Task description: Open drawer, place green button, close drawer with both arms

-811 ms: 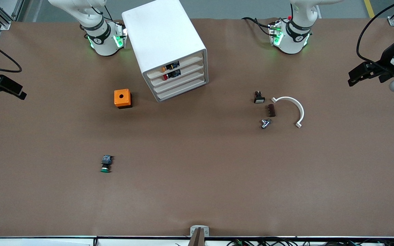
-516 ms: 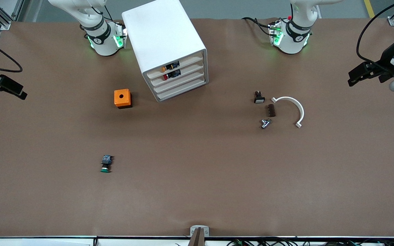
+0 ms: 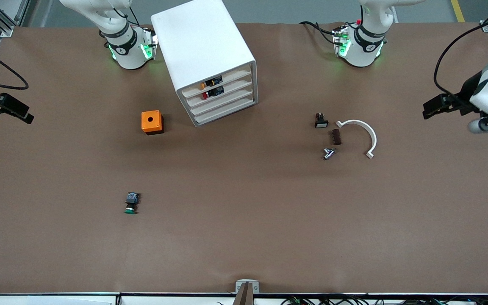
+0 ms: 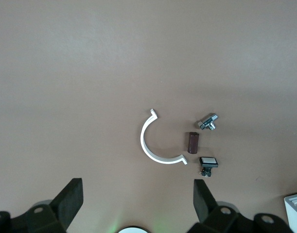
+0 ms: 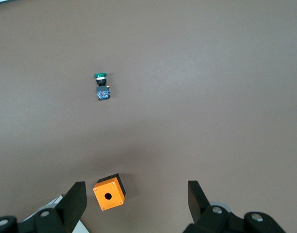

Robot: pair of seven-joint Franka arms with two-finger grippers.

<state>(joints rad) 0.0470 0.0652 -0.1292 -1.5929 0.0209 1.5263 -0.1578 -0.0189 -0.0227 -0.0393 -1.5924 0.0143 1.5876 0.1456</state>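
On brown matte table — blocky green-capped button point(image 3: 131, 203) | boxy white cabinet point(image 3: 205, 55), drawer point(image 3: 223, 103) closed | both end effectors released

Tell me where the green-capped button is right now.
In the front view, the green-capped button lies on the bare table toward the right arm's end, nearer the camera than the orange box, untouched.

Right arm point(image 3: 100, 17) mostly out of frame

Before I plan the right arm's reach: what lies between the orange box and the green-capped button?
Nothing: in the front view only bare brown table separates the orange box from the green-capped button. The right wrist view agrees.
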